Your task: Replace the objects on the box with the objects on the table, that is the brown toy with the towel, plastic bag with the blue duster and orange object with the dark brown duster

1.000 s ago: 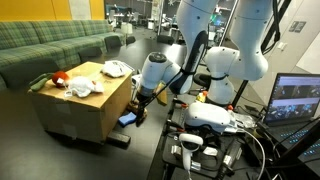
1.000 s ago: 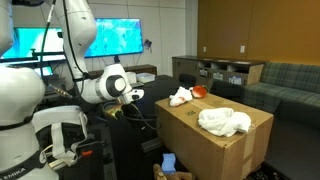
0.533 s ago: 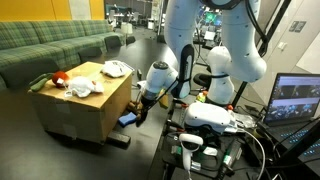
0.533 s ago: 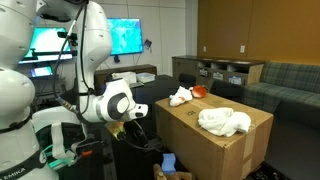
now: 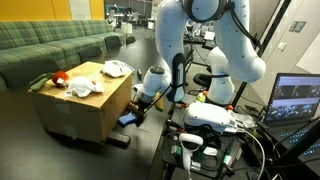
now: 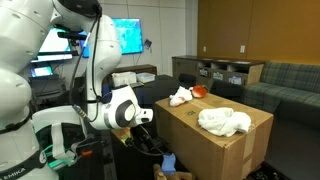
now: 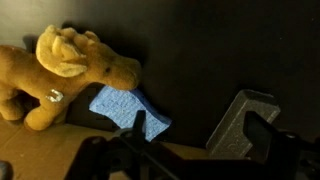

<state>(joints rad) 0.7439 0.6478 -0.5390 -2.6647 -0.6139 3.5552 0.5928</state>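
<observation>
Gripper [image 7: 195,142]: jaws wide apart, empty, low beside the box [image 5: 80,108].
Brown toy [image 7: 60,70]: lying on the dark table [image 7: 220,50], touching the blue duster [image 7: 128,108].
Orange object [image 6: 200,90]: on the box top, near a corner.

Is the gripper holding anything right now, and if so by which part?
Nothing is held: the gripper is open and empty, near the blue duster beside the brown toy.

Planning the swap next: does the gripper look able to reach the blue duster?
Probably yes: the open gripper hangs close over the blue duster, nothing between them; the brown toy crowds one edge.
</observation>
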